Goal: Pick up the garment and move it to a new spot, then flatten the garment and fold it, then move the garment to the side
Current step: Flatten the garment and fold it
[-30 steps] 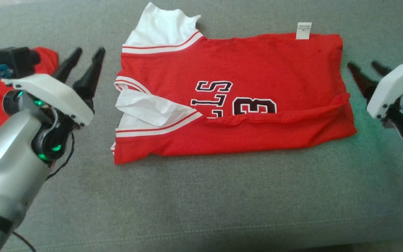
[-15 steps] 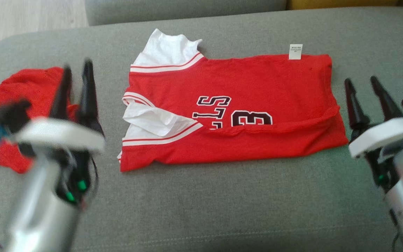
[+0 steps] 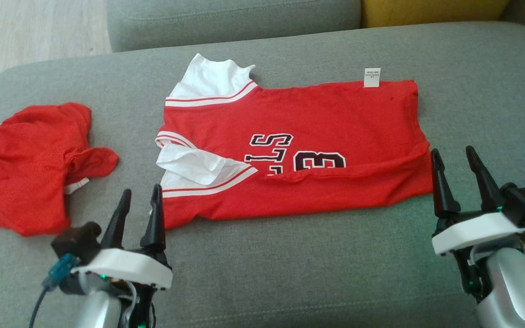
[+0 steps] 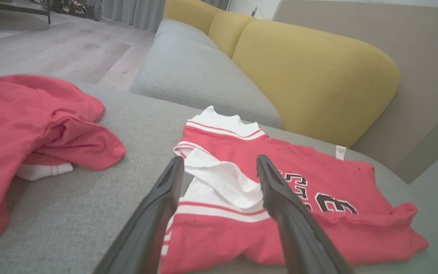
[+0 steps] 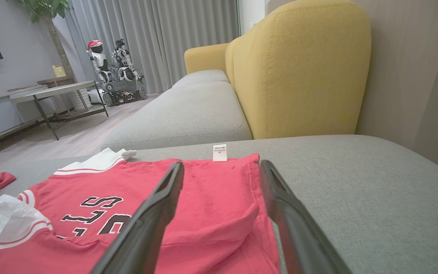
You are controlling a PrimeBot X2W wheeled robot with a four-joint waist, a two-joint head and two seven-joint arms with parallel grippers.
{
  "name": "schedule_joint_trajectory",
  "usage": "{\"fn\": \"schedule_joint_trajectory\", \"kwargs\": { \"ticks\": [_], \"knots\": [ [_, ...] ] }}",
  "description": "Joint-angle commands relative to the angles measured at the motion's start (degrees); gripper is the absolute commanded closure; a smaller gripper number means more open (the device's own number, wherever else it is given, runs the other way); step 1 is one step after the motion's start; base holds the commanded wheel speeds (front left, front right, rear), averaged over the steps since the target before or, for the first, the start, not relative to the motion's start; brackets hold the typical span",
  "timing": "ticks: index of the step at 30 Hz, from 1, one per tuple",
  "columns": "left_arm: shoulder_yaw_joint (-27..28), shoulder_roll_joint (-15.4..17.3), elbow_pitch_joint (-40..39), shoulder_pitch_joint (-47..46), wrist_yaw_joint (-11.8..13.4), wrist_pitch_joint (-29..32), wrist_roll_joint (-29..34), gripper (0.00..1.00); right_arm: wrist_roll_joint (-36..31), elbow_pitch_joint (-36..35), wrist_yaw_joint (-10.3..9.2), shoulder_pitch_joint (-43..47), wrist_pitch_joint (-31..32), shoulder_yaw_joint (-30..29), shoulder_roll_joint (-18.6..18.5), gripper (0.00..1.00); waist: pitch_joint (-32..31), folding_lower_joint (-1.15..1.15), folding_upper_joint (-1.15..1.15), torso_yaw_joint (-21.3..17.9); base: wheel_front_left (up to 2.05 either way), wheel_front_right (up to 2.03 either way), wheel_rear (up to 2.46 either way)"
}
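Observation:
A red jersey (image 3: 299,146) with white sleeves and black lettering lies folded lengthwise on the grey sofa seat (image 3: 290,273); its white tag (image 3: 372,76) sticks out at the far edge. It also lies ahead of the fingers as the jersey (image 4: 280,198) in the left wrist view and the jersey (image 5: 135,205) in the right wrist view. My left gripper (image 3: 140,199) is open, just off the jersey's near left corner. My right gripper (image 3: 453,160) is open beside the jersey's near right corner. Neither holds anything.
A second red garment (image 3: 30,164) lies crumpled at the seat's left end. A grey cushion (image 3: 230,16) and a yellow cushion (image 3: 431,10) stand behind the seat. Wooden floor (image 3: 34,27) shows at the far left.
Both arms have drawn back toward me and now sit lower in the head view. The head camera has tilted up, showing more of the back cushions. The jersey lies unchanged.

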Motion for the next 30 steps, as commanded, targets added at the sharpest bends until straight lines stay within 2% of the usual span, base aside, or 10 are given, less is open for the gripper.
{"fn": "schedule_joint_trajectory", "kwargs": {
  "ticks": [1, 12, 25, 28, 30],
  "knots": [
    [2.77, 0.03, -0.51, -2.20, -0.36, -0.30, 0.94, 0.00, -0.84, -2.39, -0.04, -0.96, -0.62, 0.52, 0.21, 0.00, 0.05, 0.00, 0.00, -0.15, 0.00, 0.00, 0.00],
    [3.23, -0.60, 14.49, -6.97, 1.18, -0.30, 4.50, 0.00, -1.69, -3.56, -0.04, -0.60, -0.10, 1.36, 1.53, 0.00, 0.64, 0.00, 0.00, -2.32, 0.00, 0.00, 0.00],
    [2.62, 0.49, 30.75, -14.50, 5.68, 0.11, 7.05, 0.00, -1.59, -3.96, -0.04, -1.38, 0.09, 2.71, 1.73, 0.00, 2.89, 0.00, 0.00, -5.29, 0.00, 0.00, 0.00],
    [2.38, 0.46, 33.78, -15.79, 5.89, 0.27, 6.99, 0.00, -1.64, -4.01, -0.04, -1.53, 0.06, 2.59, 1.80, 0.00, 3.19, 0.00, 0.00, -5.56, 0.00, 0.00, 0.00],
    [1.83, 0.34, 35.21, -16.49, 4.91, 0.26, 6.82, 0.00, -1.72, -3.89, -0.04, -1.57, 0.15, 2.40, 1.83, 0.00, 3.40, 0.00, 0.00, -5.58, 0.00, 0.00, 0.00]
  ]
}}
